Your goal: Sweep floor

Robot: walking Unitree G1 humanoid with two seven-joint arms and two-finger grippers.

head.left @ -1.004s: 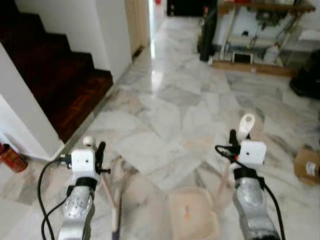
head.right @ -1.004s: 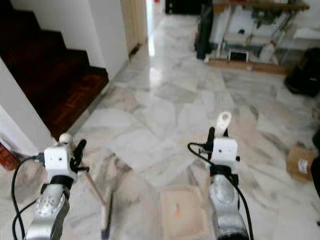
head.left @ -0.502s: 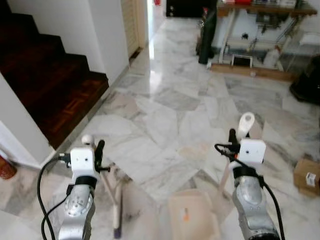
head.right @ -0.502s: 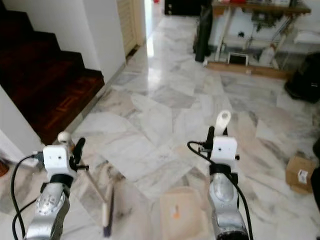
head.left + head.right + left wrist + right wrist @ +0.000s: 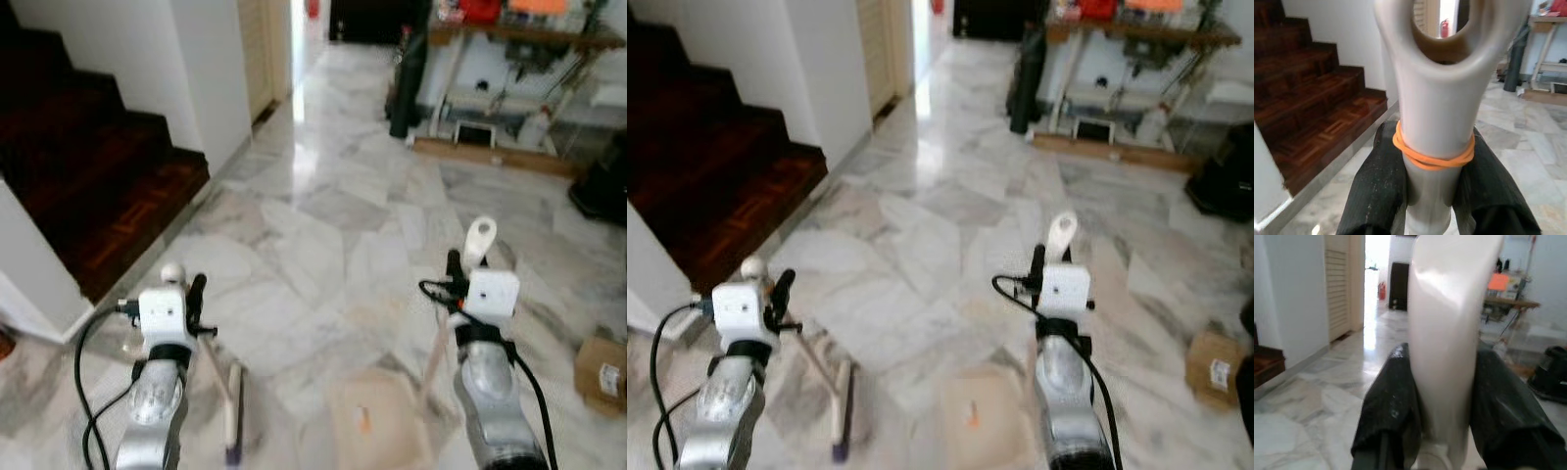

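Left end effector clamps the broom handle, lower left of frame; right end effector grips the dustpan handle, dustpan bottom centre. Both look light, stiff, slick plastic; hold near handle tops.

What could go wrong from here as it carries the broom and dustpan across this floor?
The cardboard box lies on the marble floor ahead to the right; the dustpan hanging from the right gripper might clip it. The broom in the left gripper may strike the stairs.
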